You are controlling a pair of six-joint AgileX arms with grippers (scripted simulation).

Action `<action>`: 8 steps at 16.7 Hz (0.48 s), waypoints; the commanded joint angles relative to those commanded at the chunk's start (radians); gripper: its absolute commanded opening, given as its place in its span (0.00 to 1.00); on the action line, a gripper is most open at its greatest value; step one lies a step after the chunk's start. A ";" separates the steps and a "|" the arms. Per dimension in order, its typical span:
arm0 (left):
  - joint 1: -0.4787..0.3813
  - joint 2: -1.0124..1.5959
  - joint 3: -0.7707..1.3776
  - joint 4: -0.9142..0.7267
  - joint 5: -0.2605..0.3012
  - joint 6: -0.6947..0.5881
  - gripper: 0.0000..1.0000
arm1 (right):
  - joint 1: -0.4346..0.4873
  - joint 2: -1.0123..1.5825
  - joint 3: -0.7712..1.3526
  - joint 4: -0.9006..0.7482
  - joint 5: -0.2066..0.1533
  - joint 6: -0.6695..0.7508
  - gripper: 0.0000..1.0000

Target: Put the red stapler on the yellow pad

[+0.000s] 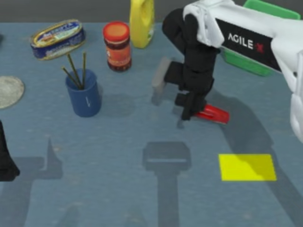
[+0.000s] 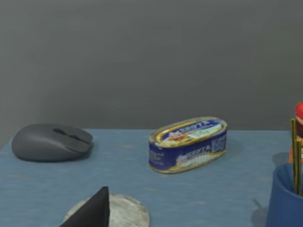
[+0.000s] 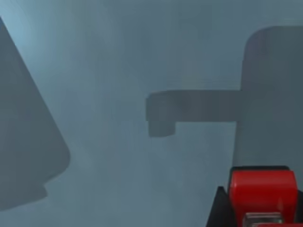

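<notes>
while the blue tabletop (image 1: 118,189) fills the top view, the right arm (image 1: 255,40) reaches in from the upper right, and its black right hand (image 1: 188,113) hangs over the middle right of the tabletop with its fingers clamped on the stapler (image 1: 213,113). that stapler sticks out to the right of the hand, red and tapered, and whether it touches the tabletop or is raised above it cannot be told; the right wrist view shows its red end (image 3: 262,189) close up against bare blue tabletop and shadows. the pad (image 1: 247,167) lies flat nearer the front right, well apart from the stapler and not touched by it. along the far edge stand a yellow bottle (image 1: 142,21) and, just left of it, a red-lidded jar (image 1: 117,46), with a green object (image 1: 246,59) partly hidden under the right arm. a blue cup (image 1: 84,97) holding thin sticks (image 1: 75,71) stands left of centre, and an oval tin (image 1: 57,39) lies behind it. a grey disc (image 1: 9,91) sits at the left edge. the left hand (image 1: 5,165) is parked at the left edge, and i cannot tell how its fingers stand. a dark mouse (image 2: 51,141) shows in the left wrist view, left of the tin.
</notes>
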 joint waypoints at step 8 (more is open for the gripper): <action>0.000 0.000 0.000 0.000 0.000 0.000 1.00 | 0.006 -0.025 0.234 -0.257 0.000 -0.001 0.00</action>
